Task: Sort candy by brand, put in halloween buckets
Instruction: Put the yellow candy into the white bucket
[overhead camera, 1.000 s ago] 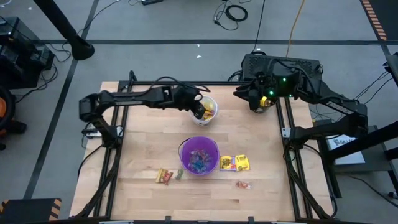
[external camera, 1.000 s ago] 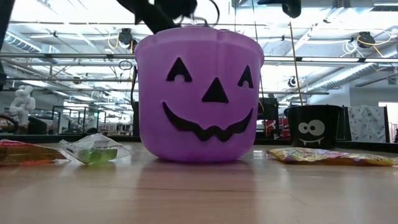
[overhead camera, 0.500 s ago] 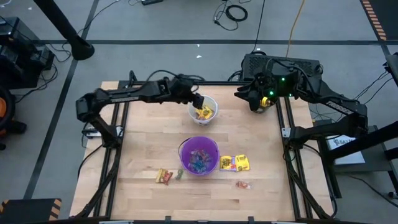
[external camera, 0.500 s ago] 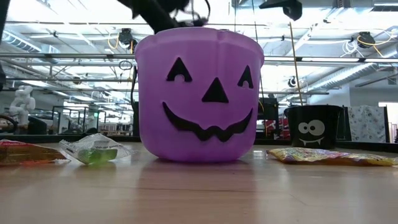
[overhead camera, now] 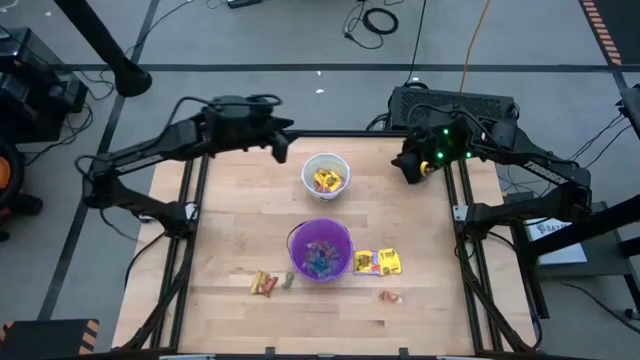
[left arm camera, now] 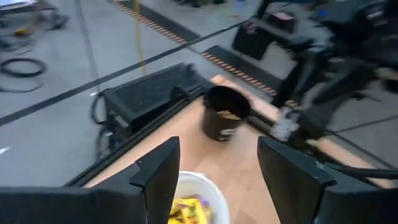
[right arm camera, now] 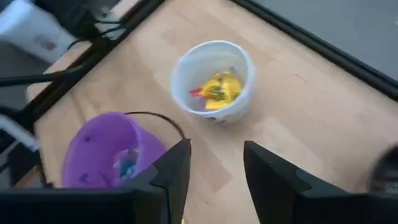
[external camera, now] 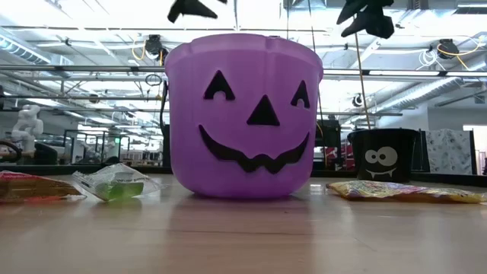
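Both grippers, left (overhead camera: 280, 150) and right (overhead camera: 408, 166), are partly open and empty, the left beside the white bucket (overhead camera: 326, 177) and the right toward the table's far right corner; loose candy (overhead camera: 378, 262) is scattered around the purple bucket (overhead camera: 321, 250).

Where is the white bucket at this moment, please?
In the high view the white bucket stands at the table's far middle, directly behind the purple bucket, with yellow candy inside; the left gripper hovers just to its left.

grey concrete floor (overhead camera: 250, 40) with black tape lines, loose cables (overhead camera: 378, 18), bright ceiling lights (external camera: 84, 15)
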